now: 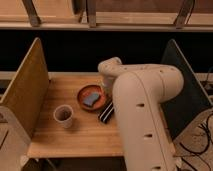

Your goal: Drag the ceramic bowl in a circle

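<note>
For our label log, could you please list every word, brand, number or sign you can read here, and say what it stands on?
None: no text can be read anywhere in this view.
Ceramic bowl, blue piece in it, white cup, black ridged object: no markings show.
Gripper, down at the bowl's right rim: no label shows.
Wooden table and side panels: plain.

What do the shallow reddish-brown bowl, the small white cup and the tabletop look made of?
Shallow round reddish-brown bowl: likely terracotta-type ceramic, matte earthy surface. Small white cup: ceramic or paper, unclear; smooth pale wall, dark inside. Tabletop: wood, plank lines show. The claw, shut, sits at the bowl's right rim.
</note>
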Tool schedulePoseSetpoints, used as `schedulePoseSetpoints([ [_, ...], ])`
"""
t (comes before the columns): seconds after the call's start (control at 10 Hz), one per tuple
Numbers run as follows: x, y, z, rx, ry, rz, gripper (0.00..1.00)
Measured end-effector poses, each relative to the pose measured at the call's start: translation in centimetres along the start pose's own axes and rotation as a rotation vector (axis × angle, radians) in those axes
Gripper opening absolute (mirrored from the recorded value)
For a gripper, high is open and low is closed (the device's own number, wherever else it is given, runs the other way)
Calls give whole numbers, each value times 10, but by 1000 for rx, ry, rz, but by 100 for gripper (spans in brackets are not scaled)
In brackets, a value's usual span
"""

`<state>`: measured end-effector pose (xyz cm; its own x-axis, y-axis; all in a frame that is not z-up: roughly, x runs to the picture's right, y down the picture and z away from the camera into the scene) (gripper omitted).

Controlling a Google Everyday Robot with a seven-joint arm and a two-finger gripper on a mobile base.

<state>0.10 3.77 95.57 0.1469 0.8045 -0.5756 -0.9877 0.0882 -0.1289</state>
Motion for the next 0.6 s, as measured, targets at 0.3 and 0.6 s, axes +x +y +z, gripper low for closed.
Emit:
schedulePoseSetpoints([
  [0.3,-8,39,8,3,21,-104,0],
  [0.6,5,59,1,2,34,-166,0],
])
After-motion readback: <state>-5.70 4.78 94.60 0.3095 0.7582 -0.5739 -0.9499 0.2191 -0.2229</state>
